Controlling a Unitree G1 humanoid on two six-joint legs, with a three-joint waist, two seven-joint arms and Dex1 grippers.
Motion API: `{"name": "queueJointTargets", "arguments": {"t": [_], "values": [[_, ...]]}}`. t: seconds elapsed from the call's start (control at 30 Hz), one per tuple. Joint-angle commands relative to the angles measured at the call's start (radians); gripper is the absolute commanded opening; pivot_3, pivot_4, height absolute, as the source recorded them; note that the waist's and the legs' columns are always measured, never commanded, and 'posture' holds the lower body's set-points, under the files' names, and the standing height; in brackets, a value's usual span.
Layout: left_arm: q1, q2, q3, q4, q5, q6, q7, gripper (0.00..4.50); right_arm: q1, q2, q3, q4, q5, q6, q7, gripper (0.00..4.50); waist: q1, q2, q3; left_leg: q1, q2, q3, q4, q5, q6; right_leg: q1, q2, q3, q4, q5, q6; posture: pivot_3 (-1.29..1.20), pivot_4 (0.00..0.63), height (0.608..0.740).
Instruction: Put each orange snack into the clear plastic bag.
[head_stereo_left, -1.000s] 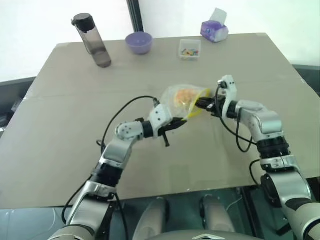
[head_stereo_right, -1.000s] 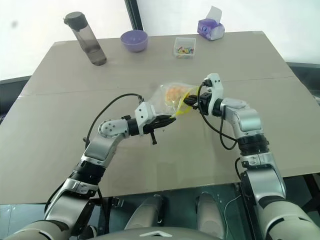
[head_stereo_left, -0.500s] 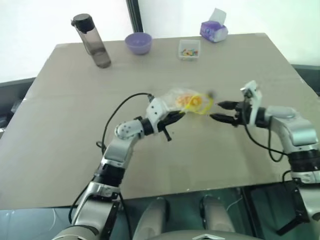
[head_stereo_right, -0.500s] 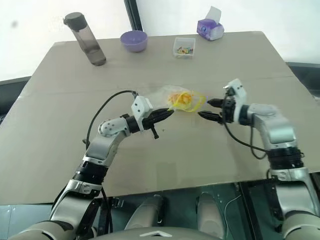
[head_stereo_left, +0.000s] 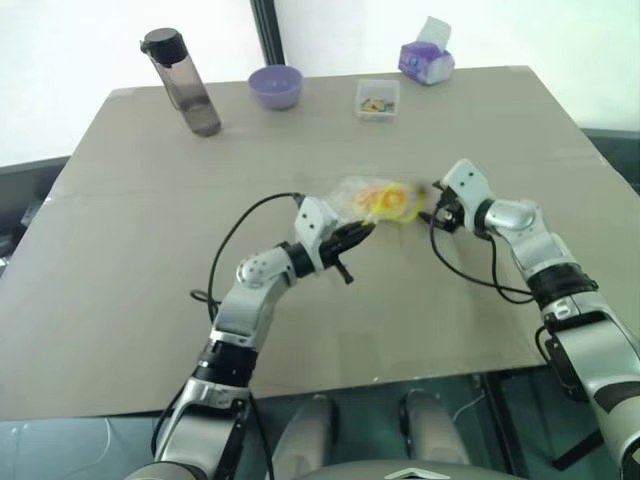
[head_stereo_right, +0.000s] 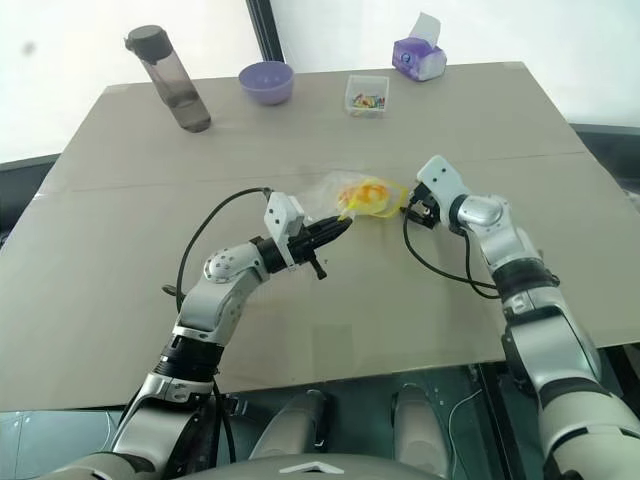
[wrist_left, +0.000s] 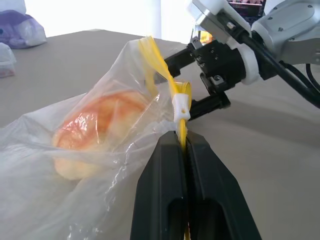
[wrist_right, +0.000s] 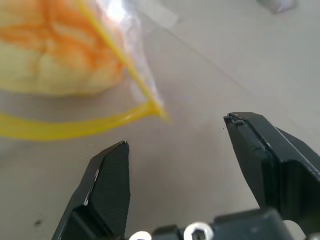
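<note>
At the left, the left end effector (wrist_left: 184, 145) is clamped on the yellow seal strip of the clear plastic bag (head_stereo_left: 350, 200), which is held just above the table (head_stereo_left: 150, 260). The orange snack (wrist_left: 95, 125) is seen inside the bag already. To the right, just beyond the bag's mouth, the right end effector (wrist_right: 185, 165) is spread wide and grips nothing. The seal strip appears to run across between both end effectors, its free end nearest the right one.
</note>
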Motion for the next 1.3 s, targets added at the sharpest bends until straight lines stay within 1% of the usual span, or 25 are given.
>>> {"name": "queueJointTargets", "arguments": {"t": [0.03, 0.1, 0.17, 0.2, 0.23, 0.27, 0.33, 0.4, 0.43, 0.57, 0.63, 0.7, 0.8, 0.87, 1.03, 1.07, 1.13, 1.2, 1.23, 1.27, 1.3], "values": [[0.008, 0.012, 0.011, -0.062, -0.016, 0.006, 0.002, 0.0, -0.056, 0.001, -0.014, 0.076, -0.013, -0.136, -0.01, 3.46, 0.001, 0.0, 0.0, 0.0, 0.0, 0.0, 0.0, 0.0, 0.0, 0.0, 0.0, 0.0, 0.0, 0.0, 0.0, 0.0, 0.15, 0.739], [0.014, 0.019, 0.013, -0.068, -0.016, 0.01, 0.002, 0.0, -0.07, 0.002, -0.012, 0.106, -0.016, -0.202, 0.01, 3.46, 0.001, 0.0, 0.0, 0.0, 0.0, 0.0, 0.0, 0.0, 0.0, 0.0, 0.0, 0.0, 0.0, 0.0, 0.0, 0.0, 0.15, 0.739], [0.016, 0.025, 0.017, -0.066, -0.017, 0.011, 0.004, 0.0, -0.068, 0.007, -0.018, 0.11, 0.006, -0.266, 0.067, 3.46, 0.0, 0.0, 0.0, 0.0, 0.0, 0.0, 0.0, 0.0, 0.0, 0.0, 0.0, 0.0, 0.0, 0.0, 0.0, 0.0, 0.15, 0.739], [0.016, 0.027, 0.019, -0.063, -0.016, 0.009, 0.005, 0.0, -0.063, 0.008, -0.021, 0.109, 0.016, -0.295, 0.092, 2.95, 0.0, 0.0, 0.0, 0.0, 0.0, 0.0, 0.0, 0.0, 0.0, 0.0, 0.0, 0.0, 0.0, 0.0, 0.0, 0.0, 0.15, 0.739], [0.016, 0.029, 0.02, -0.061, -0.016, 0.008, 0.006, 0.0, -0.06, 0.008, -0.022, 0.11, 0.02, -0.317, 0.11, 2.69, -0.003, 0.0, 0.0, 0.0, 0.0, 0.0, 0.0, 0.0, 0.0, 0.0, 0.0, 0.0, 0.0, 0.0, 0.0, 0.0, 0.15, 0.739], [0.016, 0.03, 0.019, -0.06, -0.016, 0.007, 0.007, 0.0, -0.058, 0.007, -0.022, 0.114, 0.019, -0.333, 0.119, 2.15, -0.004, 0.0, 0.0, 0.0, 0.0, 0.0, 0.0, 0.0, 0.0, 0.0, 0.0, 0.0, 0.0, 0.0, 0.0, 0.0, 0.15, 0.739], [0.015, 0.03, 0.018, -0.06, -0.017, 0.007, 0.008, 0.0, -0.06, 0.003, -0.022, 0.125, 0.011, -0.353, 0.123, 1.2, -0.006, 0.0, 0.0, 0.0, 0.0, 0.0, 0.0, 0.0, 0.0, 0.0, 0.0, 0.0, 0.0, 0.0, 0.0, 0.0, 0.15, 0.739], [0.013, 0.03, 0.016, -0.055, -0.016, 0.005, 0.005, 0.0, -0.061, 0.003, -0.028, 0.133, 0.011, -0.363, 0.125, 0.12, -0.009, 0.0, 0.0, 0.0, 0.0, 0.0, 0.0, 0.0, 0.0, 0.0, 0.0, 0.0, 0.0, 0.0, 0.0, 0.0, 0.15, 0.739], [0.011, 0.031, 0.016, -0.052, -0.016, 0.004, 0.003, 0.0, -0.062, 0.003, -0.03, 0.137, 0.012, -0.367, 0.126, 0.05, -0.01, 0.0, 0.0, 0.0, 0.0, 0.0, 0.0, 0.0, 0.0, 0.0, 0.0, 0.0, 0.0, 0.0, 0.0, 0.0, 0.15, 0.739], [-0.004, 0.038, 0.013, -0.031, -0.005, -0.01, -0.005, 0.0, -0.051, -0.015, -0.042, 0.126, 0.013, -0.371, 0.122, 0.05, -0.014, 0.0, 0.0, 0.0, 0.0, 0.0, 0.0, 0.0, 0.0, 0.0, 0.0, 0.0, 0.0, 0.0, 0.0, 0.0, 0.15, 0.739], [-0.024, 0.045, 0.021, -0.017, 0.002, -0.023, -0.002, 0.0, -0.052, -0.05, -0.045, 0.117, -0.011, -0.357, 0.091, 0.05, -0.013, 0.0, 0.0, 0.0, 0.0, 0.0, 0.0, 0.0, 0.0, 0.0, 0.0, 0.0, 0.0, 0.0, 0.0, 0.0, 0.15, 0.739], [-0.051, 0.061, 0.028, -0.008, 0.016, -0.036, 0.003, 0.0, -0.061, -0.103, -0.05, 0.089, -0.033, -0.266, 0.08, 0.05, -0.009, 0.0, 0.0, 0.0, 0.0, -0.001, 0.0, 0.0, 0.0, 0.0, 0.0, 0.0, 0.0, 0.0, 0.0, 0.0, 0.15, 0.739], [-0.102, 0.103, 0.025, -0.002, 0.05, -0.033, 0.01, 0.0, -0.056, -0.182, -0.072, -0.017, -0.016, -0.18, 0.14, 0.05, -0.011, 0.0, 0.0, -0.001, 0.0, -0.001, 0.0, 0.0, 0.0, 0.0, 0.0, 0.0, 0.0, 0.0, 0.0, 0.0, 0.15, 0.739], [-0.141, 0.133, 0.01, -0.005, 0.079, -0.004, 0.008, 0.0, -0.037, -0.237, -0.085, -0.127, 0.006, -0.107, 0.204, 0.05, -0.013, 0.0, 0.0, -0.001, 0.0, 0.0, 0.0, 0.0, 0.0, 0.0, 0.0, 0.0, 0.0, 0.0, 0.0, 0.0, 0.15, 0.739], [-0.236, 0.145, -0.01, 0.009, 0.126, 0.012, 0.034, 0.0, 0.018, -0.354, -0.099, -0.418, 0.067, 0.082, 0.353, 0.05, -0.008, 0.0, 0.0, -0.002, 0.0, -0.001, 0.0, 0.0, 0.0, 0.0, 0.0, -0.001, -0.001, 0.0, 0.0, 0.0, 0.15, 0.739], [-0.242, 0.144, -0.015, 0.009, 0.133, 0.008, 0.035, 0.0, 0.028, -0.367, -0.101, -0.463, 0.077, 0.115, 0.37, 0.6, -0.005, 0.0, 0.0, -0.002, 0.0, -0.001, 0.0, 0.0, 0.0, 0.0, 0.0, -0.001, -0.002, 0.0, 0.0, 0.0, 0.15, 0.739], [-0.258, 0.132, -0.026, 0.019, 0.141, -0.006, 0.037, 0.0, 0.06, -0.406, -0.112, -0.612, 0.129, 0.238, 0.44, 1.23, -0.002, 0.001, 0.001, -0.002, 0.0, -0.001, 0.0, 0.0, 0.0, 0.0, 0.0, -0.001, -0.001, 0.0, 0.0, 0.0, 0.15, 0.739], [-0.26, 0.121, -0.028, 0.034, 0.14, -0.017, 0.038, 0.0, 0.08, -0.43, -0.125, -0.707, 0.154, 0.332, 0.463, 2.25, -0.001, 0.001, 0.001, -0.002, 0.0, -0.001, 0.0, 0.0, 0.0, 0.0, 0.0, -0.001, -0.001, 0.0, 0.0, 0.0, 0.15, 0.739], [-0.258, 0.117, -0.028, 0.041, 0.139, -0.025, 0.036, 0.0, 0.087, -0.44, -0.128, -0.733, 0.156, 0.366, 0.467, 2.46, -0.002, 0.001, 0.001, -0.002, 0.0, -0.001, 0.0, 0.0, 0.0, 0.0, 0.0, -0.001, -0.001, 0.0, 0.0, 0.0, 0.15, 0.739], [-0.252, 0.112, -0.027, 0.046, 0.135, -0.033, 0.03, 0.0, 0.099, -0.456, -0.13, -0.763, 0.159, 0.393, 0.479, 3.07, 0.0, 0.001, 0.001, -0.002, 0.0, 0.0, 0.0, 0.0, 0.0, 0.0, 0.0, -0.001, -0.001, 0.0, 0.0, 0.0, 0.15, 0.739], [-0.248, 0.106, -0.024, 0.05, 0.128, -0.037, 0.026, 0.0, 0.109, -0.468, -0.133, -0.788, 0.162, 0.416, 0.488, 3.47, 0.003, 0.001, 0.001, -0.002, 0.0, -0.001, 0.0, 0.0, 0.0, 0.0, 0.0, -0.001, -0.001, 0.0, 0.0, 0.0, 0.15, 0.739]]}}
